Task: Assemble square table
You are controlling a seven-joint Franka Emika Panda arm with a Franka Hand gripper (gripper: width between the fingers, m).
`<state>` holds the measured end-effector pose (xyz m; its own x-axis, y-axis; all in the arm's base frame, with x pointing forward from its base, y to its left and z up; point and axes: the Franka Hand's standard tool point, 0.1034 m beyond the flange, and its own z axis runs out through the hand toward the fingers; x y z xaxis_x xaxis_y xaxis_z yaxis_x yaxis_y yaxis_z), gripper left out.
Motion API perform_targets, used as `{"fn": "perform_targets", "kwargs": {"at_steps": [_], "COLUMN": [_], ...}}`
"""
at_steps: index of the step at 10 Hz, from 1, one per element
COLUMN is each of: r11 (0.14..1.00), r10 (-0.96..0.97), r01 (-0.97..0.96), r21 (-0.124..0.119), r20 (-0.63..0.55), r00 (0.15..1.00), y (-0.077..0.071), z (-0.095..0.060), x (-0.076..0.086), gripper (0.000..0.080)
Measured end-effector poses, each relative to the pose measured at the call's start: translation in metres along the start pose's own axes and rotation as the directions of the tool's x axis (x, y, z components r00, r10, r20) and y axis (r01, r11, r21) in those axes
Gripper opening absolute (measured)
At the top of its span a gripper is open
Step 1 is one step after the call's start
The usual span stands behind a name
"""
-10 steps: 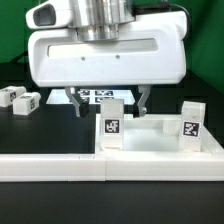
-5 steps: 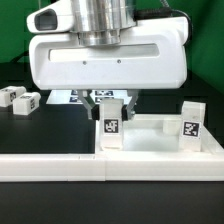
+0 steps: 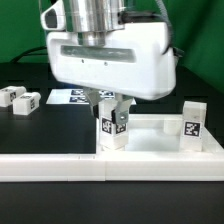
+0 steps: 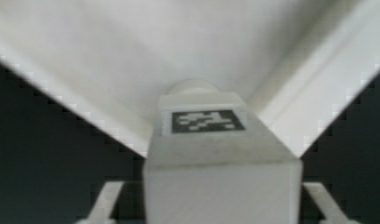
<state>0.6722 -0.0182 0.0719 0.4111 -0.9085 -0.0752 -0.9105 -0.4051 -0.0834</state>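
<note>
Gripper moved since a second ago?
Yes. The gripper closed inward onto the held leg and twisted, judged against the unmoved free upright leg.

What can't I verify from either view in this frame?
Exterior view: the top of the leg is covered by the gripper; its seating in the square table top is white on white.
Wrist view: the leg blocks its own socket; the fingers are cut off by the edge.
Loose legs' tags: too small.

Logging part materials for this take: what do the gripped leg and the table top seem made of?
The gripped leg: probably white plastic, matte; flat even faces, carrying a black-white tag. The table top: likely the same plastic, matte white, with a moulded-looking raised rim. No grain or metallic shine shows.
</note>
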Motion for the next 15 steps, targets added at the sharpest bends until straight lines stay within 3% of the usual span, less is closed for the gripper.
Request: {"fn": "perform_targets", "kwargs": {"at_steps": [2, 3, 5, 6, 7, 8, 9, 11, 14, 15], "r11": [0.928, 0.896, 0.896, 0.912, 0.953, 0.986, 0.999, 0.980, 0.899, 0.776], "r10": [0.371, 0.442, 0.442, 0.407, 0.303, 0.170, -0.040, -0.196, -0.438, -0.630], "r01": [-0.371, -0.442, -0.442, -0.408, -0.303, -0.170, 0.040, 0.196, 0.437, 0.629], "r21": [0.025, 0.037, 0.036, 0.036, 0.020, 0.001, -0.010, -0.016, -0.026, -0.036], "r20": [0.008, 0.012, 0.019, 0.018, -0.007, -0.021, -0.034, -0.032, -0.029, -0.024], "r00": [0.929, 0.897, 0.897, 0.913, 0.953, 0.985, 0.999, 0.980, 0.899, 0.776], "y": [0.002, 0.004, 0.004, 0.004, 0.003, 0.001, 0.000, -0.001, 0.000, 0.002], "z": [0.001, 0.000, 0.001, 0.001, 0.002, 0.002, 0.002, 0.003, 0.003, 0.002], "x": [-0.001, -0.001, -0.001, -0.002, -0.007, -0.012, -0.014, -0.016, -0.014, -0.010], "gripper": [0.0290, 0.0290, 0.0290, 0.0426, 0.0566, 0.0566, 0.0631, 0.0646, 0.0649, 0.0649]}}
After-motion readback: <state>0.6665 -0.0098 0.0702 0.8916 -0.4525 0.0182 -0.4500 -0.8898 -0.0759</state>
